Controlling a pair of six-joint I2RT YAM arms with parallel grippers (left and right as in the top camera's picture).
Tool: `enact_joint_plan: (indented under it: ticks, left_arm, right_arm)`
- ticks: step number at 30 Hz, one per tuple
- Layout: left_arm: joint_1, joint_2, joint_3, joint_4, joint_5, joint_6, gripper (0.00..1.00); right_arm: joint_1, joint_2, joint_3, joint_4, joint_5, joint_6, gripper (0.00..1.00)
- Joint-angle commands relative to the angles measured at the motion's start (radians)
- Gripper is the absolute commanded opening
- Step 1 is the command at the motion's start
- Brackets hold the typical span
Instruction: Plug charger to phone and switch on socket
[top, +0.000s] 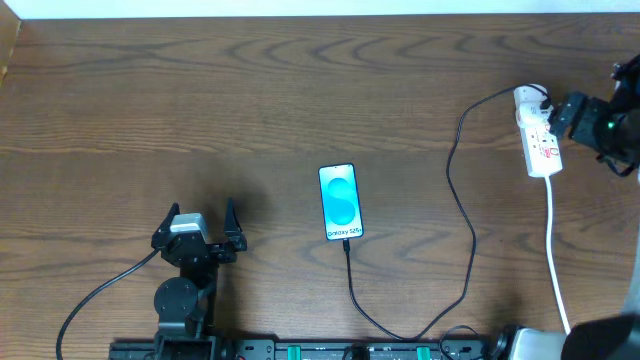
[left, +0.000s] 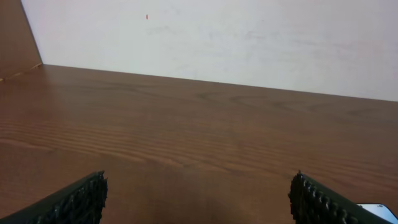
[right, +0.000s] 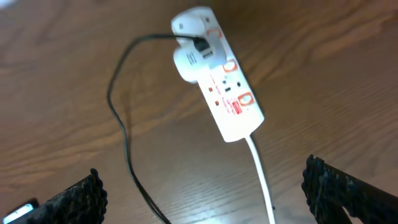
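Observation:
The phone (top: 340, 202) lies mid-table with its blue screen up; a corner of it shows in the left wrist view (left: 379, 210) and the right wrist view (right: 18, 211). The black charger cable (top: 470, 230) runs from the phone's near end, loops along the front edge and rises to the white socket strip (top: 538, 135). In the right wrist view the cable (right: 124, 137) enters a white adapter on the strip (right: 233, 102). My right gripper (top: 567, 112) is open just right of the strip, above it (right: 208, 199). My left gripper (top: 201, 212) is open and empty (left: 199, 199), left of the phone.
The strip's white cord (top: 555, 250) runs toward the front right edge and also shows in the right wrist view (right: 261, 174). A black arm cable (top: 100, 295) trails at the front left. A pale wall (left: 217, 37) stands behind the table.

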Motion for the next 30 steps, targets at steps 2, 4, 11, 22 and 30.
enact_joint_plan:
  ticks: [2,4,11,22,30]
  left_arm:
    - [0.005,-0.007,-0.02,-0.04,0.006,0.006,0.93]
    - [0.005,-0.007,-0.02,-0.04,0.006,0.006,0.93]
    - [0.005,-0.007,-0.02,-0.04,0.006,0.006,0.93]
    - [0.005,-0.007,-0.02,-0.04,0.006,0.006,0.93]
    - [0.005,-0.007,-0.02,-0.04,0.006,0.006,0.93]
  right_arm:
    - [0.0,-0.081,0.003,0.006,0.047,-0.01,0.99]
    - [0.0,-0.106,0.003,0.003,0.046,-0.01,0.99]
    - [0.01,-0.168,-0.002,0.021,0.007,-0.009,0.99]
    - [0.141,-0.288,-0.267,0.456,-0.044,-0.01,0.99]
    - [0.212,-0.417,-0.594,0.779,-0.045,-0.01,0.99]
